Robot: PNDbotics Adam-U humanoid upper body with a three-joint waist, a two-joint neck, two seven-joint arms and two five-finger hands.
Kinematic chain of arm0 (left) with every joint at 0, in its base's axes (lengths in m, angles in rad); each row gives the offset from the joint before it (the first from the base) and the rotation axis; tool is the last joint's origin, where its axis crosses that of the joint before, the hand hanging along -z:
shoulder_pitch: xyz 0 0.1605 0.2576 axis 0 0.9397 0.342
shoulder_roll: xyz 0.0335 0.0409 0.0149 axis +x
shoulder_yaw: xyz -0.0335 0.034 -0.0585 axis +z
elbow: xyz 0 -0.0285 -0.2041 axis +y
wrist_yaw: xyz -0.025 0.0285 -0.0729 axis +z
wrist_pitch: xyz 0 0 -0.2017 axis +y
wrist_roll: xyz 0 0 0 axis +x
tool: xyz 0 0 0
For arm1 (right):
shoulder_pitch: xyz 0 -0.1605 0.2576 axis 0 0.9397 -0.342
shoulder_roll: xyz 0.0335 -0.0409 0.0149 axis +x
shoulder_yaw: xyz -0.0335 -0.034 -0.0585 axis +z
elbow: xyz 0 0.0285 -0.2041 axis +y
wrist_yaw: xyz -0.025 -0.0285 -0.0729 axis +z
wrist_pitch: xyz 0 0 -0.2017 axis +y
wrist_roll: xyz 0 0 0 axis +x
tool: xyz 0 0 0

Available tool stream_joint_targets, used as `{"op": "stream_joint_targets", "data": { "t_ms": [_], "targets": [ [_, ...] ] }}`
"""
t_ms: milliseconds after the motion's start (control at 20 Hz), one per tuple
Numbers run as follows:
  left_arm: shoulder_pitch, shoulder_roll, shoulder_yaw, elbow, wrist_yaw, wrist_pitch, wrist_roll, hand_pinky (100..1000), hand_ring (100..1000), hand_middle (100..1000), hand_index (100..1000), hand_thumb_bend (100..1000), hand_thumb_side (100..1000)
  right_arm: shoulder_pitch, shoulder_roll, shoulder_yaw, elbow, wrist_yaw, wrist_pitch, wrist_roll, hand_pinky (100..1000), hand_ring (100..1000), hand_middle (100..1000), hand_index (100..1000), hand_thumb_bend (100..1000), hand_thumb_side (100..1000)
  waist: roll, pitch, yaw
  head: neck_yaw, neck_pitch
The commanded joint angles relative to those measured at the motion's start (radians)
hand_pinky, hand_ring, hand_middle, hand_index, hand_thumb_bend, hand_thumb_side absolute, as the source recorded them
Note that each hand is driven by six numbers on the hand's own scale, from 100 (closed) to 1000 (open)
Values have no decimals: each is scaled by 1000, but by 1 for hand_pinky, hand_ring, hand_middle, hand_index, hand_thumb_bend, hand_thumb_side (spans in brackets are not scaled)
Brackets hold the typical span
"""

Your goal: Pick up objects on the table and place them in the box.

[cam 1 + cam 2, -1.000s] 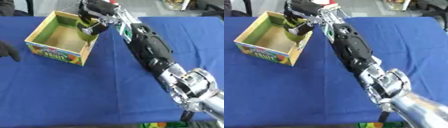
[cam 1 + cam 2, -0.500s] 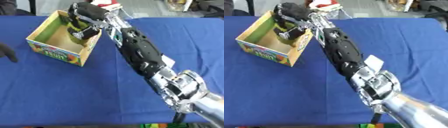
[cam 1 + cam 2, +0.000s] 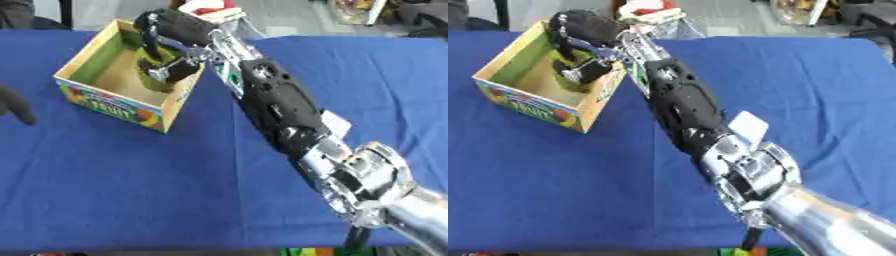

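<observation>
An open cardboard box point(image 3: 109, 106) with a colourful fruit print stands on the blue table at the far left. My right arm reaches from the lower right across the table to it. My right hand point(image 3: 171, 31) hangs over the box's right side, its fingers point(image 3: 172, 70) curled round a yellow-green object point(image 3: 154, 83) that sits low inside the box. The object's lower part shows below the fingers. Part of a person's hand point(image 3: 14, 103) shows as a dark shape at the left edge, apart from the box.
The blue cloth point(image 3: 131, 190) covers the whole table. A red and white thing point(image 3: 210, 7) stands just beyond the far edge behind my right hand. A small colourful item point(image 3: 306, 251) peeks in at the bottom edge.
My right hand has carried the yellow-green object from above the box's right wall further in and down. The whole picture has also shifted a little.
</observation>
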Motion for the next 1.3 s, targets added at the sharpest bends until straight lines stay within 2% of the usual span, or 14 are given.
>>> {"op": "stream_joint_targets", "data": {
  "t_ms": [50, 150, 200, 300, 400, 650, 700, 850, 900, 950, 1000, 1050, 1150, 1300],
  "targets": [
    [-14, 1, -3, -20, 0, 3, 2, 425, 519, 414, 717, 100, 752, -19, -6, -9, -5, 30, 6, 38, 900, 926, 970, 996, 100, 373, 5, -20, 1, 4, -9],
    [-14, 2, -2, -20, -1, 3, 4, 425, 518, 414, 717, 100, 752, -19, -7, -11, -6, 36, 3, 55, 911, 937, 983, 1000, 100, 482, 4, -19, -1, 5, -10],
    [-15, 2, -2, -20, -2, 3, 4, 425, 518, 414, 717, 100, 753, -18, -8, -12, -4, 35, -1, 65, 919, 945, 994, 1000, 100, 593, 4, -19, -1, 6, -10],
    [-15, 2, -2, -20, -3, 3, 6, 424, 518, 413, 717, 100, 753, -17, -9, -14, -3, 28, -11, 81, 921, 942, 993, 1000, 100, 745, 4, -19, -2, 7, -11],
    [-15, 2, -1, -20, -4, 3, 7, 424, 517, 413, 717, 100, 752, -16, -9, -15, -4, 14, -17, 90, 922, 941, 992, 1000, 100, 773, 4, -19, -3, 8, -12],
    [-15, 3, -1, -20, -6, 2, 9, 423, 516, 412, 716, 100, 751, -20, -14, -11, -21, -19, -28, 102, 923, 939, 988, 1000, 100, 735, 4, -19, -5, 9, -14],
    [-15, 3, -1, -20, -6, 2, 10, 422, 516, 411, 716, 100, 751, -21, -16, -10, -26, -29, -31, 105, 923, 938, 985, 1000, 100, 705, 4, -19, -6, 9, -13],
    [-13, 5, 0, -20, -8, 3, 11, 422, 515, 411, 715, 100, 749, -38, -34, -5, -40, -77, -53, 112, 925, 931, 976, 998, 100, 673, 1, -20, -13, 14, -12],
    [-13, 6, 0, -20, -9, 3, 12, 421, 515, 410, 715, 100, 749, -45, -44, -2, -41, -103, -64, 121, 928, 932, 974, 1000, 100, 635, 0, -20, -16, 16, -12],
    [-12, 7, 1, -20, -10, 3, 12, 421, 515, 410, 715, 100, 749, -54, -55, 4, -40, -128, -78, 136, 933, 938, 972, 1000, 100, 553, -1, -20, -20, 19, -13],
    [-11, 8, 2, -20, -12, 3, 14, 421, 514, 410, 715, 100, 749, -64, -69, 12, -40, -154, -97, 156, 933, 938, 971, 1000, 100, 541, -2, -20, -24, 20, -13],
    [-10, 10, 4, -20, -13, 3, 15, 420, 514, 409, 715, 100, 749, -75, -85, 22, -44, -182, -120, 178, 929, 936, 964, 1000, 100, 371, -4, -20, -30, 23, -13],
    [-8, 15, 8, -20, -18, 2, 19, 419, 513, 409, 714, 100, 749, -93, -121, 46, -58, -248, -178, 227, 934, 937, 963, 1000, 100, 296, -8, -19, -45, 31, -15],
    [-4, 22, 15, -20, -27, 0, 27, 418, 512, 408, 714, 100, 749, -107, -173, 84, -85, -372, -235, 309, 933, 935, 957, 1000, 100, 301, -13, -15, -70, 46, -18]
  ]
}}
